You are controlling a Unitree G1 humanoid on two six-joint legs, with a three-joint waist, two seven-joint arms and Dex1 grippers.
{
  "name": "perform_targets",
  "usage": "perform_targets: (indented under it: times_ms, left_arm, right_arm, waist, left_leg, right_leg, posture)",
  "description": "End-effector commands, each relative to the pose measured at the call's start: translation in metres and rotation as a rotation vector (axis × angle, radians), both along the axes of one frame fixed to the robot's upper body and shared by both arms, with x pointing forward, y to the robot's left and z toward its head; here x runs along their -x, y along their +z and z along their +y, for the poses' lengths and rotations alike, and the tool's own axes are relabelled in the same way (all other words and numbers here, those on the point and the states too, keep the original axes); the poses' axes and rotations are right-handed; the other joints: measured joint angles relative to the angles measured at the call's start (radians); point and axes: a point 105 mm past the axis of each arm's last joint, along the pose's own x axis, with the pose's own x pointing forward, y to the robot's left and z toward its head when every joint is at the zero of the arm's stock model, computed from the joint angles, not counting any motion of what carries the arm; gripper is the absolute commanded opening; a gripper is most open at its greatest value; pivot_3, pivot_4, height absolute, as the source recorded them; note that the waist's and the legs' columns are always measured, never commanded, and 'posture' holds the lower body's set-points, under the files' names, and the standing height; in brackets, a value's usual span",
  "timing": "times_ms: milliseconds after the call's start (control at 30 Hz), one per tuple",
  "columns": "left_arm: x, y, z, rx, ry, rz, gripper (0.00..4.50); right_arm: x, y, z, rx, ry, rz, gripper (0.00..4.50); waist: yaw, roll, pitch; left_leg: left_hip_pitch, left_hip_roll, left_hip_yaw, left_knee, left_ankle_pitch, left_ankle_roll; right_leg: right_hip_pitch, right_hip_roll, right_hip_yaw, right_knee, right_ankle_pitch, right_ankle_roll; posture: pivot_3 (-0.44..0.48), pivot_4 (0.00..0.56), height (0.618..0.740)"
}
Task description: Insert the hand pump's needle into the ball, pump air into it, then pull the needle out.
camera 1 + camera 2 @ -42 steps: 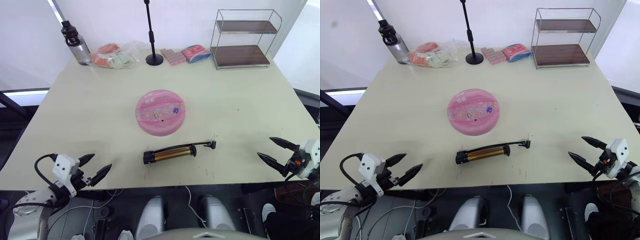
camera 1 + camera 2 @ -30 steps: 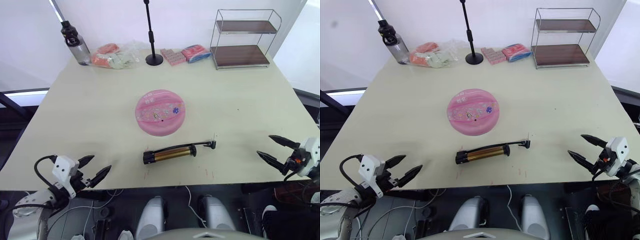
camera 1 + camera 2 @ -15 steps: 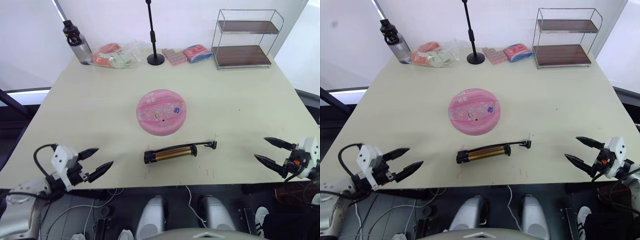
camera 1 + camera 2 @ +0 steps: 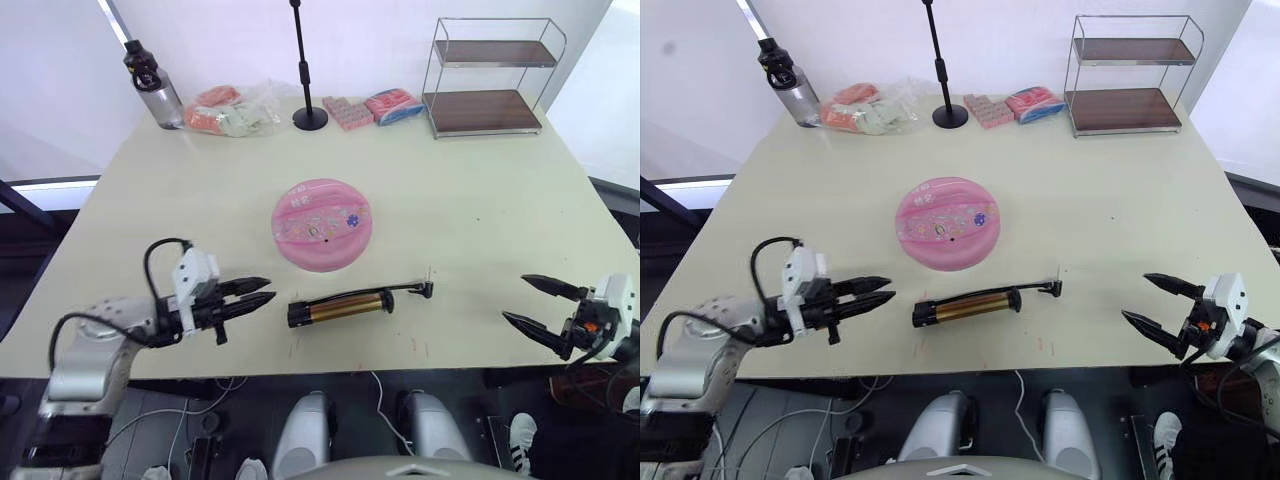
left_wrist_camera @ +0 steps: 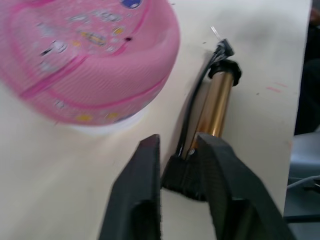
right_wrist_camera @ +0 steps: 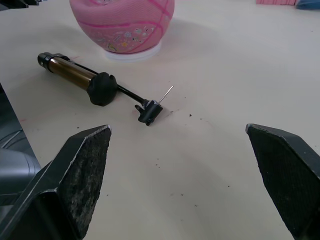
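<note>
The pink ball (image 4: 322, 225), flattened with stickers on top, lies mid-table. In front of it the gold hand pump (image 4: 340, 306) lies on its side, its hose running to the needle (image 6: 166, 93), which points up off the table at the right end. My left gripper (image 4: 272, 291) hovers just left of the pump's black end cap (image 5: 182, 175). Its fingers (image 5: 145, 200) are drawn close with a narrow gap, and I cannot tell if they touch the cap. My right gripper (image 4: 514, 298) stands wide open over the table's front right corner, holding nothing.
Along the far edge stand a water bottle (image 4: 148, 85), a bag of packets (image 4: 225, 110), a black stand (image 4: 308, 118), pink packets (image 4: 365, 108) and a wire shelf (image 4: 490, 80). Bare tabletop (image 4: 480, 230) lies right of the ball.
My left arm has swung in over the table to the pump's left end, and its fingers have narrowed from wide open. The right gripper has barely shifted.
</note>
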Motion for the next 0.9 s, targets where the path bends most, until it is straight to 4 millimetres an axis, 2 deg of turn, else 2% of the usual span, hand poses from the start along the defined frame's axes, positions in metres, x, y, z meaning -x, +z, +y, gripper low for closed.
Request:
perform_targets:
  times_ms: [33, 200, 367, 900]
  left_arm:
    - [0.001, 0.006, -0.016, -0.024, -0.078, -0.011, 1.35]
    - [-0.011, 0.01, -0.055, -0.055, -0.181, -0.006, 1.35]
    - [-0.02, 0.013, -0.085, -0.091, -0.246, -0.013, 1.35]
    - [-0.039, 0.012, -0.152, -0.182, -0.304, -0.01, 1.35]
  right_arm:
    - [0.001, 0.014, 0.002, -0.005, 0.003, -0.064, 4.5]
    - [0.006, 0.018, 0.005, -0.01, 0.009, -0.072, 4.5]
    - [0.008, 0.023, 0.008, -0.005, 0.023, -0.086, 4.5]
    - [0.018, 0.028, 0.017, -0.008, 0.083, -0.099, 4.5]
  waist:
    - [0.001, 0.0, 0.0]
    - [0.013, 0.001, 0.001]
    - [0.003, 0.0, 0.001]
    - [0.004, -0.001, 0.002]
  left_leg:
    - [0.0, 0.0, 0.0, 0.0, 0.0, 0.0]
    - [0.0, 0.0, -0.001, 0.0, 0.0, 0.0]
    - [0.0, 0.0, -0.001, 0.002, 0.0, 0.0]
    - [0.0, -0.001, -0.002, 0.002, 0.0, 0.0]
  right_leg:
    - [0.0, 0.0, 0.001, 0.0, 0.0, 0.0]
    - [0.0, 0.002, 0.001, 0.0, 0.0, 0.0]
    - [0.002, 0.005, 0.005, 0.0, 0.0, 0.0]
    - [0.002, 0.007, 0.008, 0.0, 0.0, 0.0]
  posture:
    - [0.0, 0.15, 0.74]
    - [0.0, 0.15, 0.74]
    - [0.0, 0.15, 0.74]
    - [0.0, 0.15, 0.74]
